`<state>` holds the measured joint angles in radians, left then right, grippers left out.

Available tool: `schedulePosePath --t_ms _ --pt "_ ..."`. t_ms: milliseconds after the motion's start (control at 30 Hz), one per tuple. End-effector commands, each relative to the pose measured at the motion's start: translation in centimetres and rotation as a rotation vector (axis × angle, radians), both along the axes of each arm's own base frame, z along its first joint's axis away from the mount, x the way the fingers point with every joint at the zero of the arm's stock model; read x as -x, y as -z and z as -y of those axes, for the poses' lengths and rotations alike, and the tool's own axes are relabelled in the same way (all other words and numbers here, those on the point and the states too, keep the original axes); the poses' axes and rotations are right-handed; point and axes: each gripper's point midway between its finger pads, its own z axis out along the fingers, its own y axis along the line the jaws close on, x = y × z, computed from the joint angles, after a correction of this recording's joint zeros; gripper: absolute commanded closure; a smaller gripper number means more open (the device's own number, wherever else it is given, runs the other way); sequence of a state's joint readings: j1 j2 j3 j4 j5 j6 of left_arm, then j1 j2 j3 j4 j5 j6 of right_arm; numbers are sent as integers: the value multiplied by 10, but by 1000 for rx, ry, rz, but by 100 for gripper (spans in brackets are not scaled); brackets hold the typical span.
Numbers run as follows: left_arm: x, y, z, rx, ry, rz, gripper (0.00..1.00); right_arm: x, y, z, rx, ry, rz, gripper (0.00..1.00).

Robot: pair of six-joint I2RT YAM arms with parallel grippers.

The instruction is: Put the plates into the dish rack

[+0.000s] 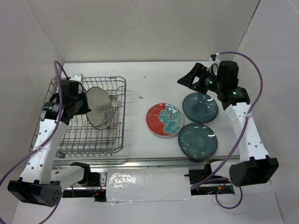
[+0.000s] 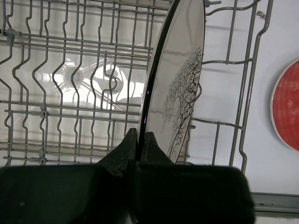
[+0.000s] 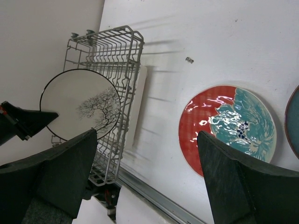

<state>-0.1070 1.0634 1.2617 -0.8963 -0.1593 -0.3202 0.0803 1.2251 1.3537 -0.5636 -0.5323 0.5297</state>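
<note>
Left gripper: clenched on cream round ceramic plate.
Right gripper: released.
Risk: off-slot in grey wire dish rack, it may topple toward 9 o'clock.

Cream plate inside dish rack

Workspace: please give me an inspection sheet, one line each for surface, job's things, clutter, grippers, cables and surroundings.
Surface: white table, no spills seen.
Job's things: cream plate on edge inside the dish rack; red plate, far teal plate and near teal plate flat on the table.
Clutter: one small dark speck beside the rack.
Grippers: left gripper shut on the cream plate's rim; right gripper open, empty.
Cables: purple cables loop from both arms.
Surroundings: white walls on three sides.
</note>
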Motion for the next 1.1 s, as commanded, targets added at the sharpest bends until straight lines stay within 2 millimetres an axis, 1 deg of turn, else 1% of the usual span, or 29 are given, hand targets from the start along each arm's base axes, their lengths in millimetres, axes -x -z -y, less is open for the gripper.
schedulePosePath --t_ms 0,200,267,367,467,600,667,733,900,1067 --pt "-19 -40 8 32 -10 191 100 2 4 3 20 10 -10 6" --pt "-21 -37 11 -11 -16 181 100 2 7 5 21 22 -17 6" --pt "-22 -37 5 -61 -43 173 100 3 7 5 23 24 -15 6" --pt "-23 -39 8 -88 -33 172 100 3 7 6 23 27 -15 6" --pt "-22 -37 15 -80 -20 168 100 3 9 5 22 27 -20 6" --pt "-18 -27 21 -64 -34 133 100 3 12 5 20 28 -26 6" --pt "-17 -27 29 -25 -31 134 100 4 14 5 22 31 -32 6" --pt "-18 -26 31 -9 -36 139 100 4 14 5 23 27 -29 6" --pt "-20 -21 30 -34 -55 114 100 5 13 7 31 38 -22 6" --pt "-22 -13 28 -66 -74 94 100 5 19 7 36 31 -35 6"
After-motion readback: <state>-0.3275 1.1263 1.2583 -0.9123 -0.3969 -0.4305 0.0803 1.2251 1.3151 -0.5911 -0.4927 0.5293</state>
